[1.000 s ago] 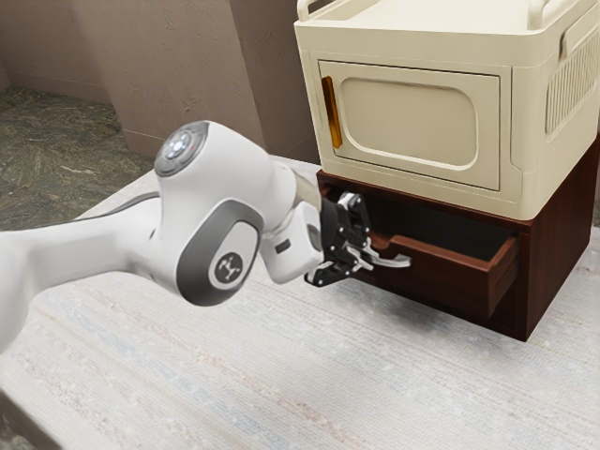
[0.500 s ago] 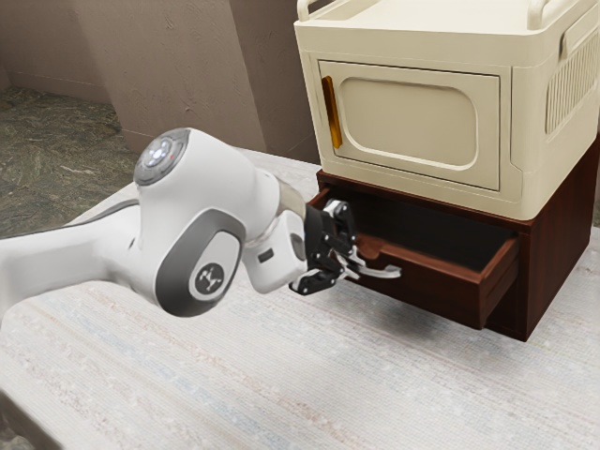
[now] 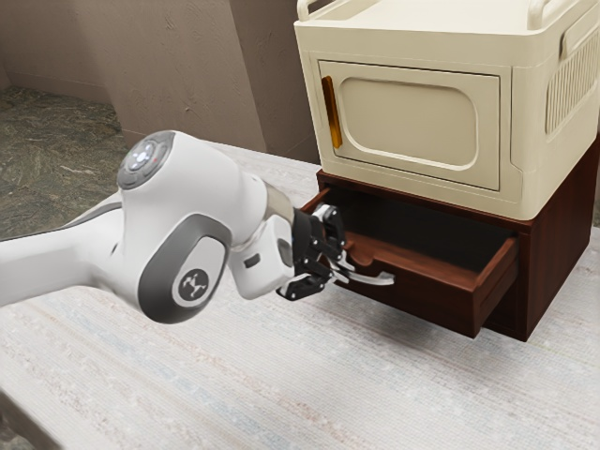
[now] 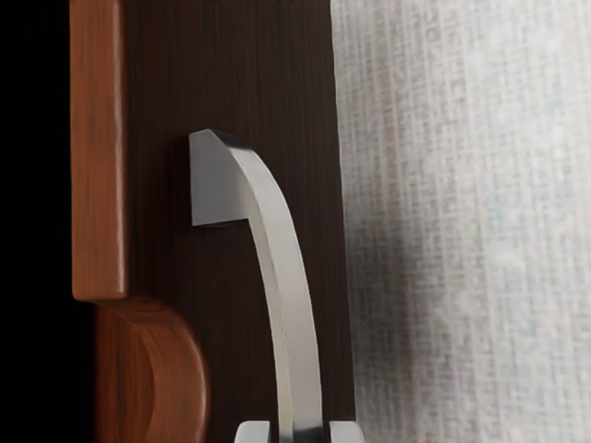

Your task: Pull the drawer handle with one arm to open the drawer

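One curved silvery handle (image 4: 294,305), partly hidden where the end effector (image 3: 337,266) was clamped on it, fronted the reddish-brown drawer (image 3: 427,292), which stood open beneath the cream cabinet (image 3: 408,117), its depths black.

the arm (image 3: 192,202) is cut off at the exterior view's left, so i can't see its base. the gripper (image 3: 337,266) hides part of the handle (image 3: 375,279), and the wrist view's edge cuts off one end of it. the drawer (image 3: 422,289) is too dark inside to see well. the box (image 3: 422,45) is cut off at its top. the table (image 3: 281,394) runs past the edge. the mark (image 3: 193,285) is too small to read.
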Tool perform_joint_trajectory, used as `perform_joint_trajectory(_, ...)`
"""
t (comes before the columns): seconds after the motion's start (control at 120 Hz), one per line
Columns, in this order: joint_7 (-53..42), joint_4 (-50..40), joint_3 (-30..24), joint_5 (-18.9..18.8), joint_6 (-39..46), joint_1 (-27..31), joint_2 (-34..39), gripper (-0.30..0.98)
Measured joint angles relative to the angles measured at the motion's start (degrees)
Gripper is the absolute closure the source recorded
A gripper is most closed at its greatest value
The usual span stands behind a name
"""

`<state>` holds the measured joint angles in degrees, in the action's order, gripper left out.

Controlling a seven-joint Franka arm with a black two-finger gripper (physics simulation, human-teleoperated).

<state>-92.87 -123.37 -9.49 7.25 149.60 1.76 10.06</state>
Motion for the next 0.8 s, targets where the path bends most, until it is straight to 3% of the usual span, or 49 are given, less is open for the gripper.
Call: perform_joint_trajectory(0.8, -0.46, -0.71, -0.28, 0.07, -2.76, -0.07, 1.95, 0.73)
